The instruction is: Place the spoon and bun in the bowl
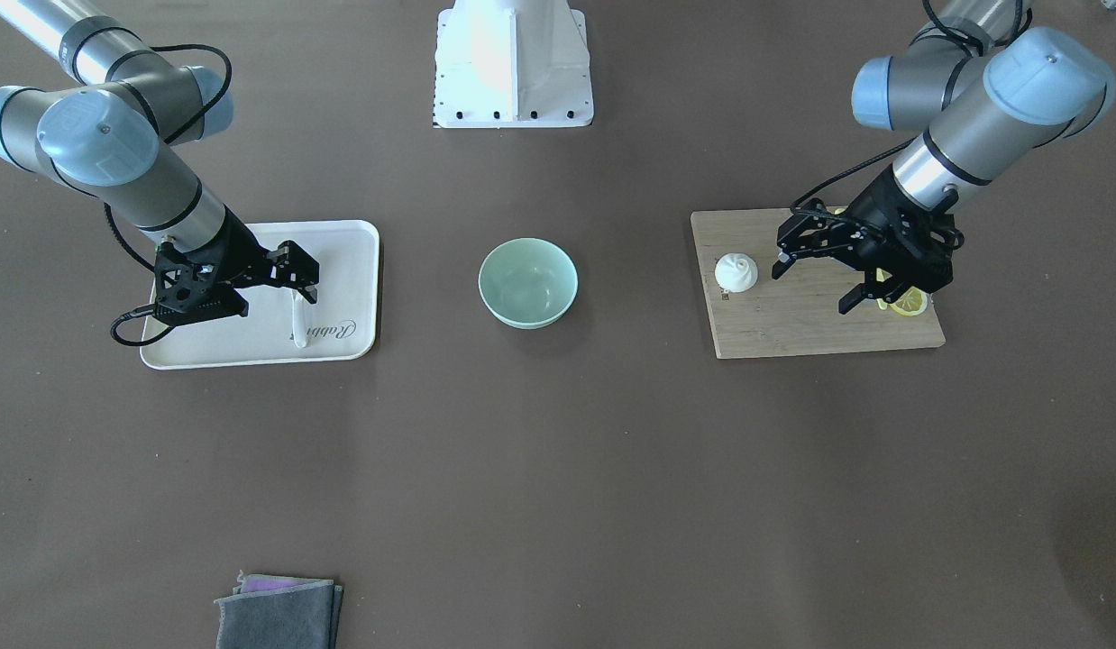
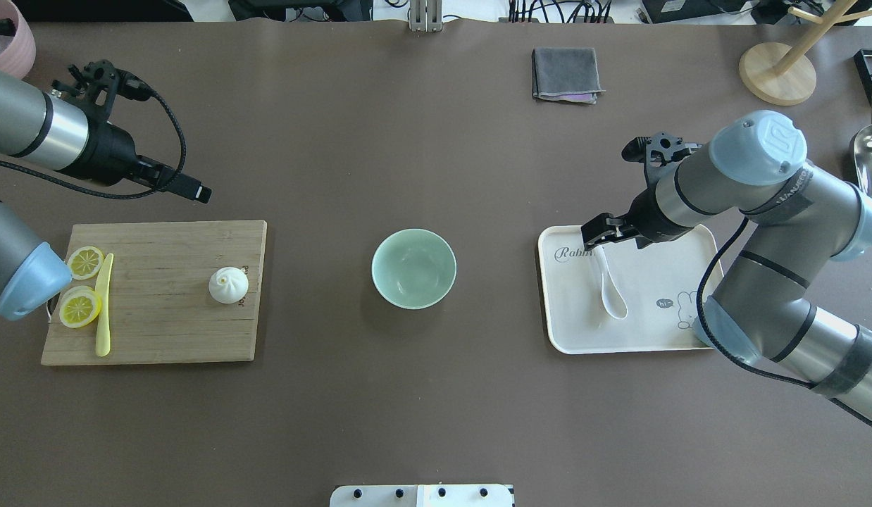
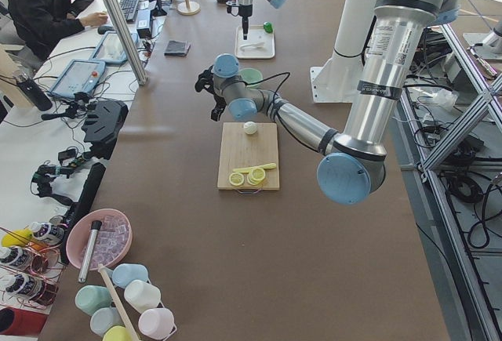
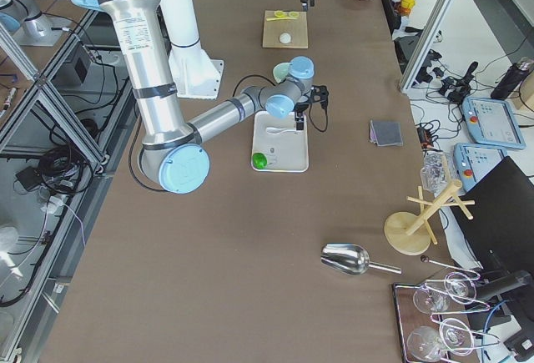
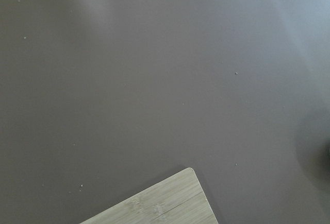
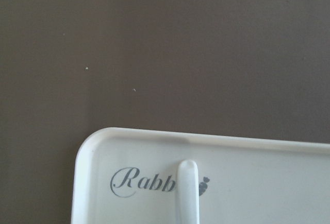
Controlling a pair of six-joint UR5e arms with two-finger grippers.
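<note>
closest to my right wrist lens, the spoon [image 6: 187, 193] lies on the white tray [image 6: 103, 147], handle end below the right hand [image 1: 277, 299], which is spread apart; i'd lower straight, pinch the thick handle squarely so it cannot roll; left hand [image 1: 815, 284], also apart, hovers near the bun [image 1: 736, 272] on its board [image 1: 792, 324]; bowl [image 1: 527, 281] sits empty between them on the tabletop [image 1: 558, 469].

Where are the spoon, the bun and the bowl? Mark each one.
spoon [image 2: 607, 283]: overhead exterior view, on its handle near the scoop.
bun [image 2: 229, 284]: overhead exterior view, on its pleated top.
bowl [image 2: 413, 269]: overhead exterior view, on its bare inner floor.
</note>
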